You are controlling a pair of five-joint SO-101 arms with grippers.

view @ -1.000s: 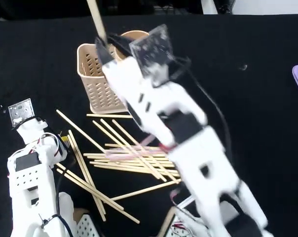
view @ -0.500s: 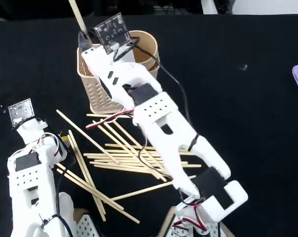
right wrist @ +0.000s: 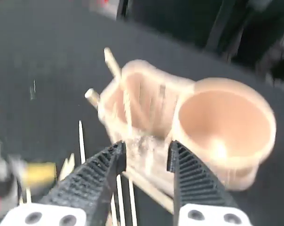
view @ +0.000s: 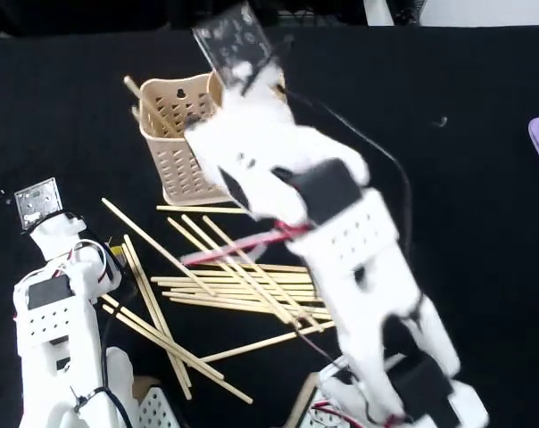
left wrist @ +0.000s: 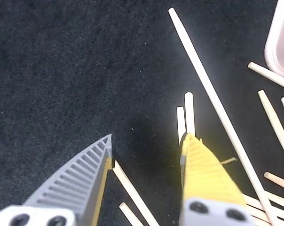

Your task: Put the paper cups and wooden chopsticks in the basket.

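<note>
High view: basket (view: 176, 165) upper left, one chopstick (view: 136, 91) poking out, chopsticks (view: 243, 285) heaped lower centre. Left wrist: left gripper (left wrist: 146, 139) spread wide over them, so best pinch a single one mid-length. Right wrist: right gripper (right wrist: 145, 149) apart, empty, facing basket and cup (right wrist: 224, 125).

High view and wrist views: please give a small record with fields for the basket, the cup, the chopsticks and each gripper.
basket: upright on the black table, at least one chopstick leaning out over its rim
paper cup: mouth up, in the basket's round compartment
loose chopsticks: many, lying scattered on the table in front of the basket
left gripper: open, empty, above loose chopsticks
right gripper: open, empty, near the basket and the paper cup
</note>
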